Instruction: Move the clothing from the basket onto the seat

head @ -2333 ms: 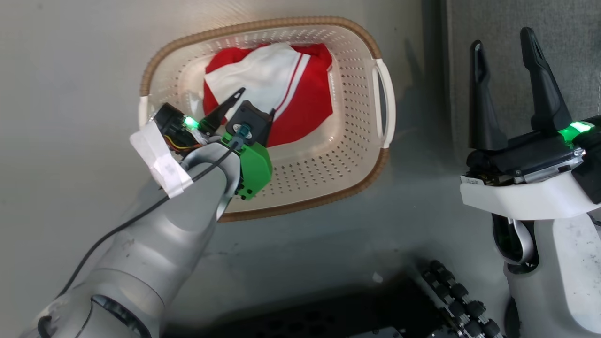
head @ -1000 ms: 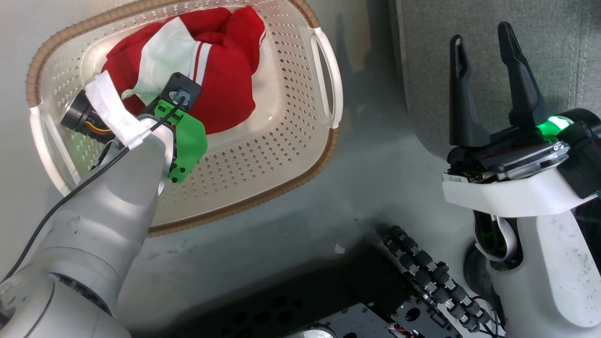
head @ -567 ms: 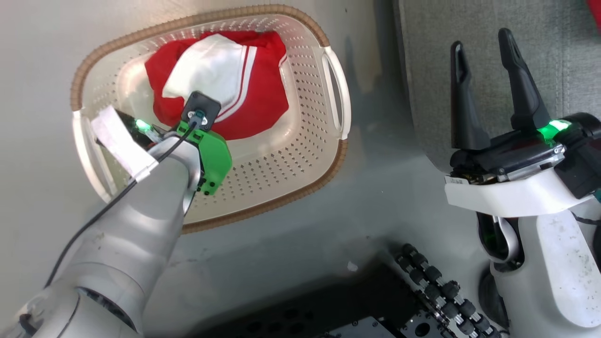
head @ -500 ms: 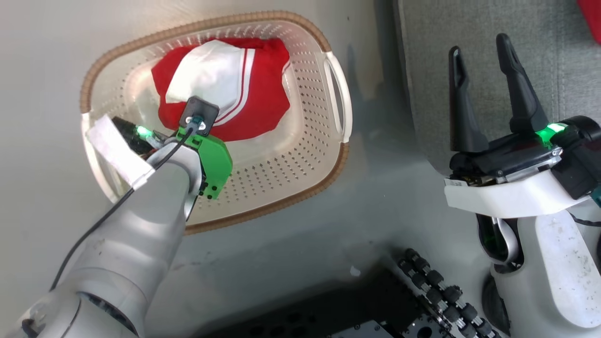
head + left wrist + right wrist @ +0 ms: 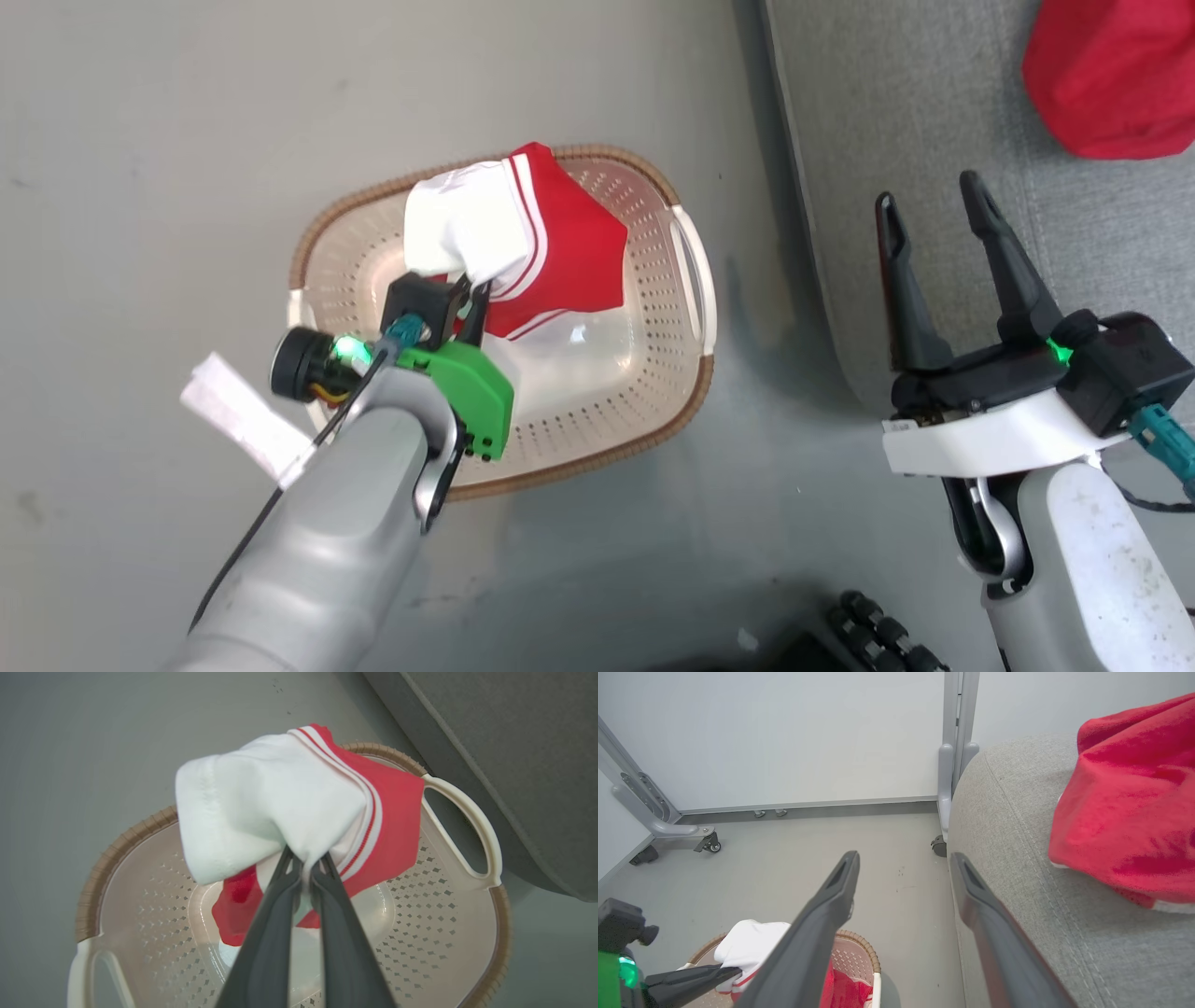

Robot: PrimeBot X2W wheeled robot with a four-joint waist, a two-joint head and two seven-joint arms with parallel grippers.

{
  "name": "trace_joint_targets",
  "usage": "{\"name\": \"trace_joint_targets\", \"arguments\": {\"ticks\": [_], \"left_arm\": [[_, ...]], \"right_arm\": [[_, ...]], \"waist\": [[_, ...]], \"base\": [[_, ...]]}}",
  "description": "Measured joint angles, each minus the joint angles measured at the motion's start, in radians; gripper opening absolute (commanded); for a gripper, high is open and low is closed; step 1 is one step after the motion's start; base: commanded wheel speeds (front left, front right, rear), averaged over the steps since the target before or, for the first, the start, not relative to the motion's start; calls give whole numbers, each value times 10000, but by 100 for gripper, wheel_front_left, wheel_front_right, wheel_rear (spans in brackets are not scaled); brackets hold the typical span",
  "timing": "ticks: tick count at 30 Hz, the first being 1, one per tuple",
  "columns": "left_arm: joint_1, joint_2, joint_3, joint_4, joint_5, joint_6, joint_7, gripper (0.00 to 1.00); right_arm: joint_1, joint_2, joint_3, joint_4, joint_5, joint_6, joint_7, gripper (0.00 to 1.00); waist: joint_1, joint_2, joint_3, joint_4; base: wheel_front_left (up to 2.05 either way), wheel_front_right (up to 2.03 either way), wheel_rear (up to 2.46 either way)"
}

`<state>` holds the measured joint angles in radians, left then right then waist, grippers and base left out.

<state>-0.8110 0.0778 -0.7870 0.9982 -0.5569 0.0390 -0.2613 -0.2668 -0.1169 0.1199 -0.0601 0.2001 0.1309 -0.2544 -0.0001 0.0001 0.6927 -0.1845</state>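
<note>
**Left arm.** Left end effector (image 5: 306,861) is over the cream perforated plastic laundry basket with a brown woven-look rim (image 5: 607,397). Its two dark fingers are pinched together on a fold of the white panel of a soft red-and-white fabric garment with thin striped trim (image 5: 280,802).
- The garment is bunched around the fingertips and raised above the basket rim.
- The white panel lies to the left in the wrist view, the red part to the right.
- The lower red folds hang down inside the basket. Cannot tell whether they touch the bottom.

**Right arm.** Right end effector (image 5: 928,189) has its fingers spread wide apart with nothing between them.
- It sits at the near edge of the large grey woven-fabric seat cushion (image 5: 887,112).
- In the head view the fingers point up across the cushion.

**Clothing on seat.** A second red fabric garment (image 5: 1106,79) lies in a crumpled heap on the seat, well apart from the basket. The right wrist view shows a strip of white at its lower edge.

**Layout.**
- The basket stands on the plain grey floor (image 5: 140,140), just beside the seat's rounded edge, with one white side handle (image 5: 695,275) facing the seat.
- Apart from the hanging garment, the basket's smooth bottom shows bare.

**Background, right wrist view.** A pale wall panel and grey metal frame legs on castors (image 5: 707,845).
</note>
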Motion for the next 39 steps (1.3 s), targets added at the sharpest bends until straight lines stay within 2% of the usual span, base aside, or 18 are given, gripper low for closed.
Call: {"name": "trace_joint_targets", "arguments": {"ticks": [4,11,22,29,39], "left_arm": [[1042,318,725,-1306,219,167,-2,0],[2587,514,1847,-3356,811,224,-10,0],[4136,462,3340,-6318,1555,-163,-10,0],[4788,359,3967,-7653,1933,-351,-10,0],[5737,272,4002,-8801,2382,-531,-10,0]], "right_arm": [[384,8,-15,90,-17,0,176,100],[972,79,-67,171,-94,0,512,100],[1836,138,-186,21,-213,0,1126,100],[2315,213,-224,-196,-284,0,1402,100],[3098,382,-115,-510,-357,0,1666,100]], "waist": [[0,0,-783,186],[0,0,-2178,486],[0,0,-4147,967],[0,0,-5123,1229],[-1,0,-6138,1463]], "base": [[0,0,0],[0,0,0],[0,0,0],[0,0,0],[0,0,0]]}}
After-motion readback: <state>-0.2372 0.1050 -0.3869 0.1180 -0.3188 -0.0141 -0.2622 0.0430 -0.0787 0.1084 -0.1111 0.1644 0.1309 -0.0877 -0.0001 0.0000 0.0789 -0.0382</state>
